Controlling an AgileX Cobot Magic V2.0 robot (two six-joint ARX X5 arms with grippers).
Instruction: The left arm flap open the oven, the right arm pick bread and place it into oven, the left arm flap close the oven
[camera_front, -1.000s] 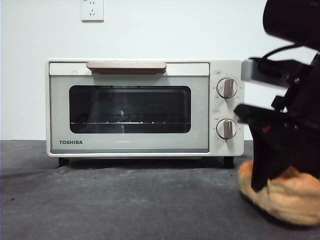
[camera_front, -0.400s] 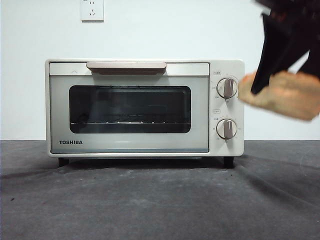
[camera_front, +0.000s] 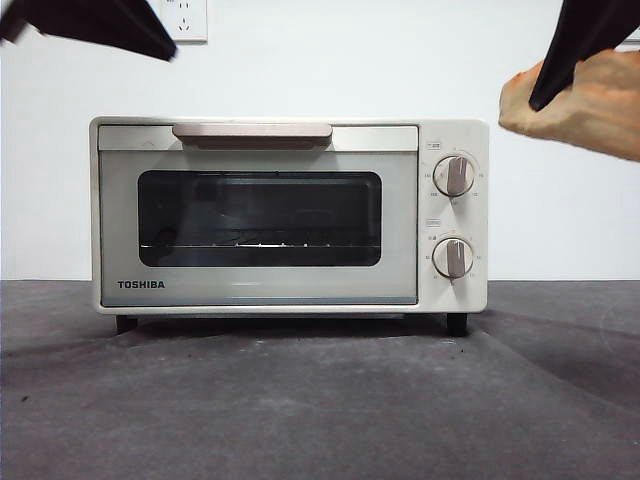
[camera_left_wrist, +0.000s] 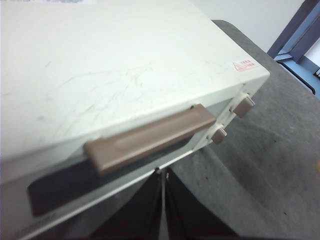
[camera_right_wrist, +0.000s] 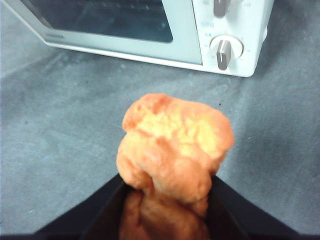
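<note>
At the upper left of the front view the left claw (camera_front: 100, 25) hangs above the oven (camera_front: 290, 215), a dark wedge just over its top corner. In its wrist view the two jaws lie pressed together with nothing between them, tips close to the handle (camera_left_wrist: 150, 137). I judge it is placed there to pull the door down, since the door is shut and the bread cannot go in until it drops.

The oven stands on the grey surface (camera_front: 300, 400), glass dark, rack bare.

At the upper right the right claw (camera_front: 580, 50) is clamped on the bread (camera_front: 580, 100), holding it in the air beside the knobs (camera_front: 455, 175), probably waiting clear of the door's swing.

Half a second ago the left claw was absent from the front view, and the bread hung lower; a second ago it lay on the surface.
</note>
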